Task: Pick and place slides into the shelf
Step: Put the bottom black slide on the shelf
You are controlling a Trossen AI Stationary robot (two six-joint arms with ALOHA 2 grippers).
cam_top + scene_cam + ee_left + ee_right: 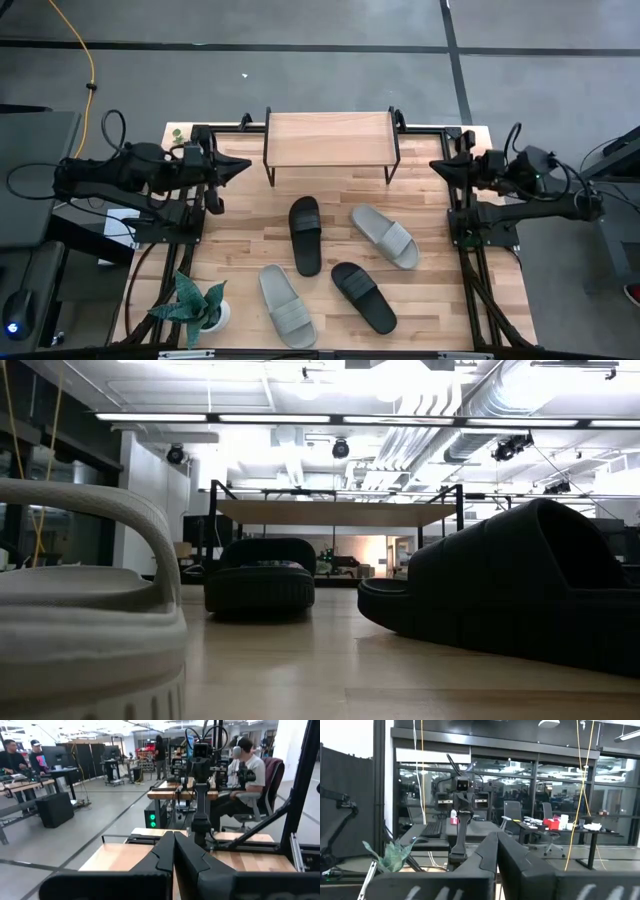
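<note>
**Four slides on the table, none in my grip**

Four slides lie on the tabletop point(240, 255): two black point(305, 234) point(363, 296), two light grey point(385, 236) point(286, 305). One shelf point(330, 139) stands at the far edge, its plank top bare. My left gripper point(240, 166) and right gripper point(438, 165) are both closed on nothing, parked at opposite table sides beside the shelf. One potted plant point(198, 303) stands in the near left corner.
</note>
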